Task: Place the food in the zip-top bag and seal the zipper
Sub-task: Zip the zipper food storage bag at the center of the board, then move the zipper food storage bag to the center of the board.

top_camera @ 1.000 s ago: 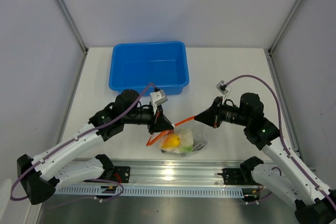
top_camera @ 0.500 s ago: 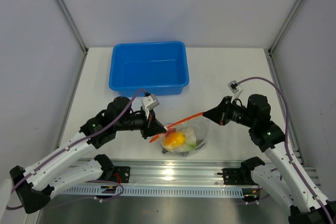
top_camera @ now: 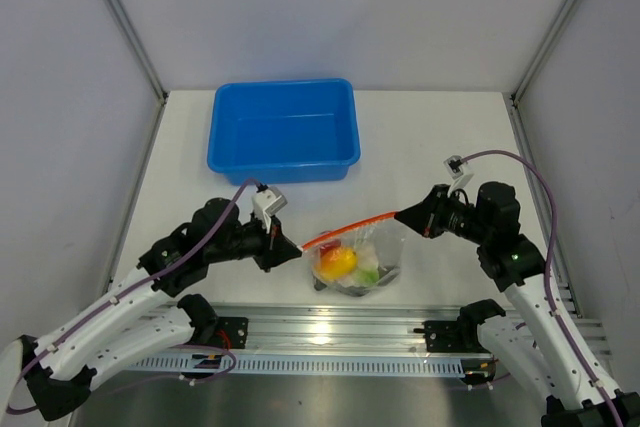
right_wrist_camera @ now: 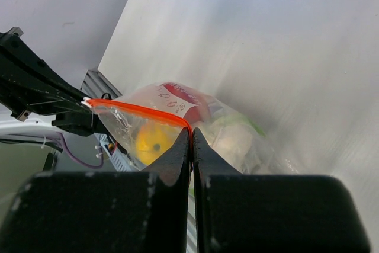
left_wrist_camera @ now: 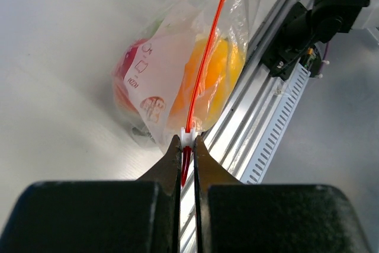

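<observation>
The clear zip-top bag [top_camera: 362,259] hangs between my two grippers near the table's front edge. Food shows through it: an orange-yellow piece [top_camera: 335,262], a red piece [left_wrist_camera: 127,66] and a white and green piece [right_wrist_camera: 237,137]. The red-orange zipper [top_camera: 350,226] is stretched taut along the bag's top. My left gripper [top_camera: 298,247] is shut on the zipper's left end, at its small white slider [left_wrist_camera: 187,138]. My right gripper [top_camera: 402,214] is shut on the zipper's right end [right_wrist_camera: 190,131].
A blue plastic tub [top_camera: 284,130] stands at the back of the table, with nothing visible inside. The metal rail [top_camera: 330,332] with the arm bases runs along the near edge, just below the bag. Grey walls close in both sides.
Both grippers have moved apart, the left one to the left and the right one to the right. The zipper is now drawn out straight and the bag hangs spread wider.
</observation>
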Tool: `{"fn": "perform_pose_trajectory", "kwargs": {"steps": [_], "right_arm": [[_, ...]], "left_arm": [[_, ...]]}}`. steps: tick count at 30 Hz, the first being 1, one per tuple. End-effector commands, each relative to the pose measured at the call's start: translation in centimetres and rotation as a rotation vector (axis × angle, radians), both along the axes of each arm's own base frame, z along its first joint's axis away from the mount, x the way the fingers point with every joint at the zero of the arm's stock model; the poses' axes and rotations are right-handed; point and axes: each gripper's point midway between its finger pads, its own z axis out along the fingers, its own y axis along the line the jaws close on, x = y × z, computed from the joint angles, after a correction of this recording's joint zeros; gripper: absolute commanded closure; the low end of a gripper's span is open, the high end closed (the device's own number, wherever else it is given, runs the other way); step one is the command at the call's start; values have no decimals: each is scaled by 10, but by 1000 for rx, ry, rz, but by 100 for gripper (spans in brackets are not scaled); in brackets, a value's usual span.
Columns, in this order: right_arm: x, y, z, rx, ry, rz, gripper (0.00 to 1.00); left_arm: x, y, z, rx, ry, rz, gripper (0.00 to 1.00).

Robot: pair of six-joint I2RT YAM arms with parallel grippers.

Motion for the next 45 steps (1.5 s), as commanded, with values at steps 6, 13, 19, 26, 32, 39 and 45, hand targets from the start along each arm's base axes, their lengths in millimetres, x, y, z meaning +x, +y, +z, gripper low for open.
{"fn": "perform_pose_trajectory", "kwargs": {"steps": [6,13,19,26,32,39,45], "right_arm": [[13,-13,-3,-19,-7,-98,100],[10,-11,-6,5,6,-83,100],[11,-10,-13,11,44,-94,100],[23,-28,-30,-44,110,-224,100],[34,-52,-30,-101,147,-323,100],[58,-107,-34,-193,188,-533,100],[78,-164,-43,-254,208,-775,100]], "left_arm": [[14,28,-10,82,48,205,99],[20,26,-14,71,68,239,82],[27,23,-8,64,51,253,28],[31,24,11,26,12,277,1],[29,31,16,14,-15,291,1],[23,33,4,17,6,281,0],[17,30,0,-22,25,262,1]]}}
